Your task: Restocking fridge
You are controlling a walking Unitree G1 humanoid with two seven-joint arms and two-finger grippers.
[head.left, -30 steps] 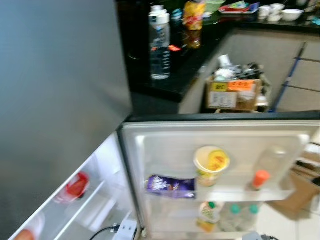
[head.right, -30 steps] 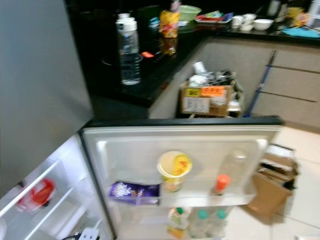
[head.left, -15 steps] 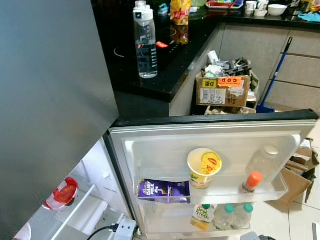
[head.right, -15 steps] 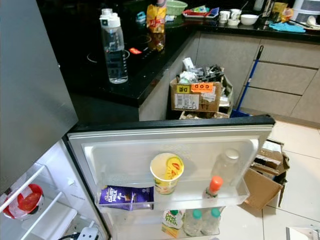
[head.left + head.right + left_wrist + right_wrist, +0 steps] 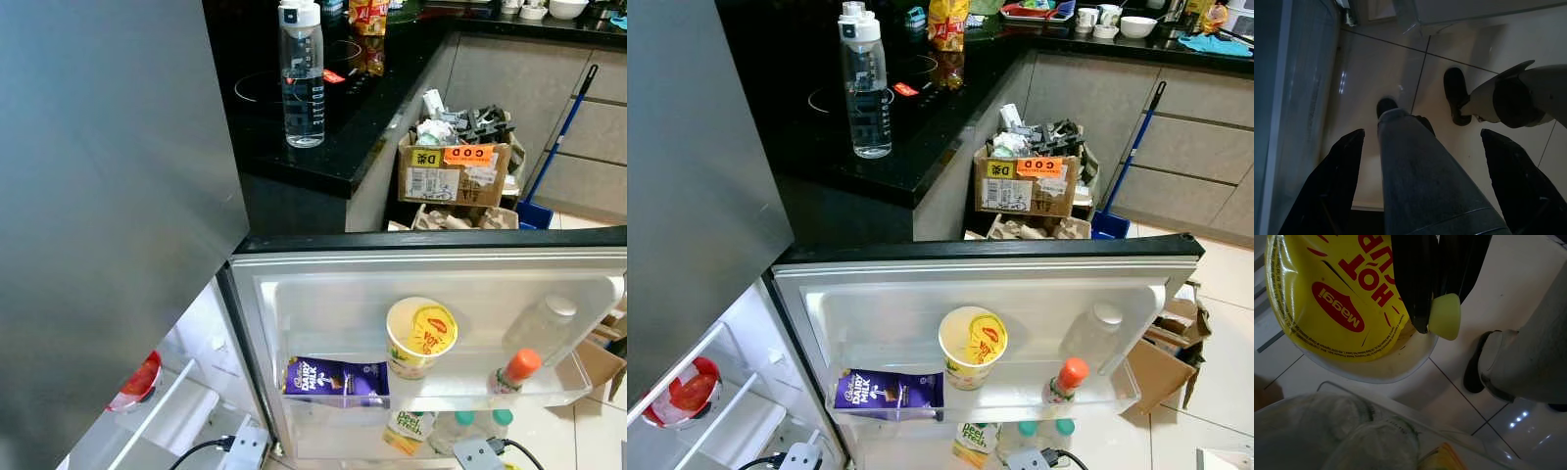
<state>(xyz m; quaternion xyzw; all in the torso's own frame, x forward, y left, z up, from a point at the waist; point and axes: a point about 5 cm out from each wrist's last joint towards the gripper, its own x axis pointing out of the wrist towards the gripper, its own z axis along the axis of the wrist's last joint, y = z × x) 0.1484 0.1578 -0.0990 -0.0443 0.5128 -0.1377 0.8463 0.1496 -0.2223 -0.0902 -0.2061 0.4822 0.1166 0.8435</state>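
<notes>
Open fridge door (image 5: 921, 294) seen from above, upper shelf holding a purple Dairy Milk bar (image 5: 887, 392) at left, a yellow-lidded noodle cup (image 5: 972, 343) in the middle, an orange-capped bottle (image 5: 1063, 380) and a clear bottle (image 5: 1095, 331) at right. Right gripper (image 5: 1437, 293) pinched shut on a small yellow-green thing beside the noodle cup's rim. Left gripper (image 5: 1420, 186) spread open, empty, low over the tiled floor (image 5: 1400, 73). Water bottle (image 5: 867, 83) upright on the far black counter (image 5: 921, 147).

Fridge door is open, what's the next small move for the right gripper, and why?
Probably ease the right gripper back from the noodle cup. The cup already stands upright on the door shelf, and the gripper sits close by its lid.
</notes>
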